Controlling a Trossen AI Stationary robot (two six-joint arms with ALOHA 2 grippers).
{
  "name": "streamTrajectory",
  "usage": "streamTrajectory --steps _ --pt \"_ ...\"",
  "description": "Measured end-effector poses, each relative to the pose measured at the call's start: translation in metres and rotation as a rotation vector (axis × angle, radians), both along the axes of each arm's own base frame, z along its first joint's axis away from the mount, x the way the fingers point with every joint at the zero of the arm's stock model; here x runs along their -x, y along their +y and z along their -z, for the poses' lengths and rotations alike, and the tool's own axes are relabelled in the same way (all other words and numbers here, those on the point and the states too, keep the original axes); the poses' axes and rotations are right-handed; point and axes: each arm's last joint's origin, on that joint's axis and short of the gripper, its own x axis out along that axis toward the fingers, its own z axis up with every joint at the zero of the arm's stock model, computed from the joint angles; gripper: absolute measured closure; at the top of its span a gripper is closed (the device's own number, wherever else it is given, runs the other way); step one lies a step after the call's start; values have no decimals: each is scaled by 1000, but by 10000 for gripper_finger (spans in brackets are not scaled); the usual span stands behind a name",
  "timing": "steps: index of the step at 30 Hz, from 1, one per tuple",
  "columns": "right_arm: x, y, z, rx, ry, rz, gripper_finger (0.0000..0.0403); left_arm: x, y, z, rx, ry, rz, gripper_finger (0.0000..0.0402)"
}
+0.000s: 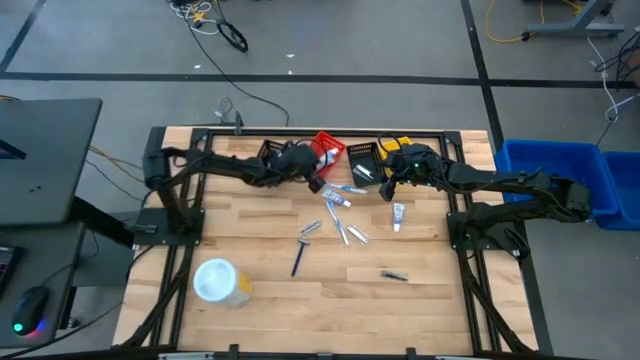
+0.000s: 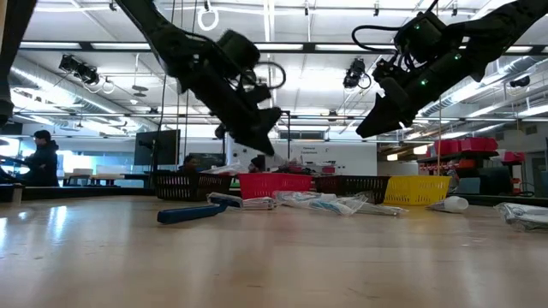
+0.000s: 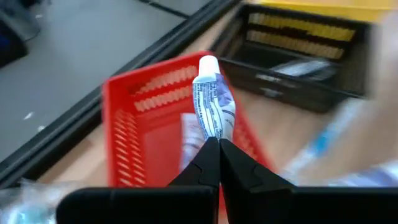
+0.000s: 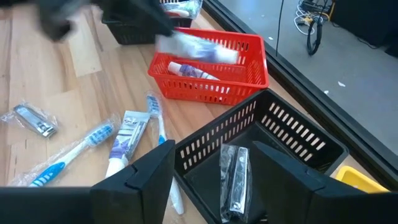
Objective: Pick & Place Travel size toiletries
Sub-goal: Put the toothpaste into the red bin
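Left end effector point(image 3: 219, 144): fingers pressed together on the flat tail of a small white tube point(image 3: 212, 102) with blue print, white cap pointing away from the wrist. The tube is held in the air above the red basket point(image 3: 134, 99), in which another printed tube point(image 4: 189, 70) is seen lying.

Right end effector point(image 4: 211, 165): fingers partly open, nothing gripped. It is held over the black basket point(image 4: 292, 134), where a clear-wrapped dark item point(image 4: 233, 177) lies on the bottom. A yellow basket point(image 1: 398, 146) is set at 3 o'clock of the black one.

On the table point(image 1: 300, 300), at 6 o'clock of the baskets in the high view, loose toiletries are scattered: a blue-and-white toothbrush point(image 4: 71, 152), a white tube point(image 4: 124, 140), a silvery sachet point(image 4: 34, 120), a dark razor point(image 1: 299, 258), another dark stick point(image 1: 394, 275) well apart at 5 o'clock. A white-lidded tub point(image 1: 217, 280) is noted at 7 o'clock, near the table's front edge.
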Motion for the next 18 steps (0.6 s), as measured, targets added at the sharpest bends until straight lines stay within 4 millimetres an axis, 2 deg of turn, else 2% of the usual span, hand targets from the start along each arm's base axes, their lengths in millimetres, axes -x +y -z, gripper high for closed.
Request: streamTrajectory --steps 7,13,18 --pt "0 0 0 0 1 0 189 0 27 11 35 60 -57 399" --pt "0 0 0 0 1 0 200 5 36 12 63 74 -56 399" --pt "0 0 0 0 0 0 191 7 39 13 87 76 -13 399"
